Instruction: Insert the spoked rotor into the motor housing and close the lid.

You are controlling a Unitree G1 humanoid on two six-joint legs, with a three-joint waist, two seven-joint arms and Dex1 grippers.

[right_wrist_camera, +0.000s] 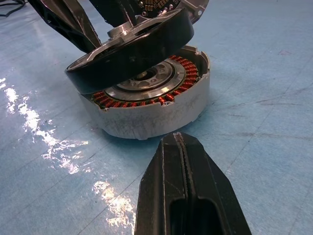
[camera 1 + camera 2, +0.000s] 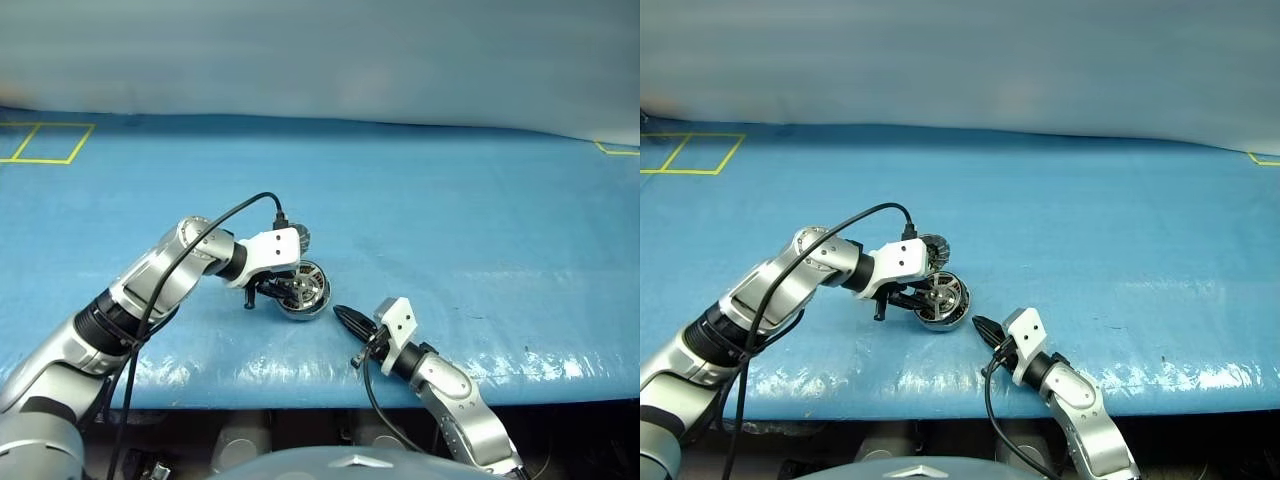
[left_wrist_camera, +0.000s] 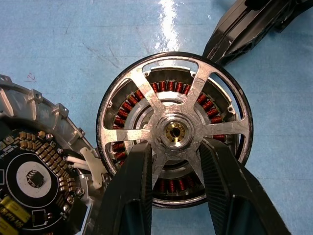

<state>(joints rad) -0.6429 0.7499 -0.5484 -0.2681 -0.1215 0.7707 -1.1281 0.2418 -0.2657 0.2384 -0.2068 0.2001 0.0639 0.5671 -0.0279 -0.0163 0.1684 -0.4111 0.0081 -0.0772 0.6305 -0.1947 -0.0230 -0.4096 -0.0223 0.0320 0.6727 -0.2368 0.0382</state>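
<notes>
The blue counter (image 2: pixel 450 200) stretches wide, with yellow tape lines (image 2: pixel 45 142) marked far off from the motor housing (image 1: pixel 146 115), which sits near the counter's front edge. The left gripper (image 3: pixel 175 171) reaches down over the housing, its fingers (image 3: pixel 132 191) set apart and clamped on the hub and spokes of the spoked rotor (image 3: pixel 173 129). The rotor hangs tilted above the housing: one side of its dark rim is low against the copper-brown windings, the other side lifted clear, so it is not seated. The right gripper (image 1: pixel 182 147) lies low on the counter just beside the housing, pointing at its silvery wall without touching it, fingers pressed together with nothing between them. Just beside the housing, on the side away from the right gripper, lies a round silver-grey ribbed disc, the lid (image 3: pixel 29 186), inner face up, showing a dark circuit board; its edge is very close to the rotor's rim.
</notes>
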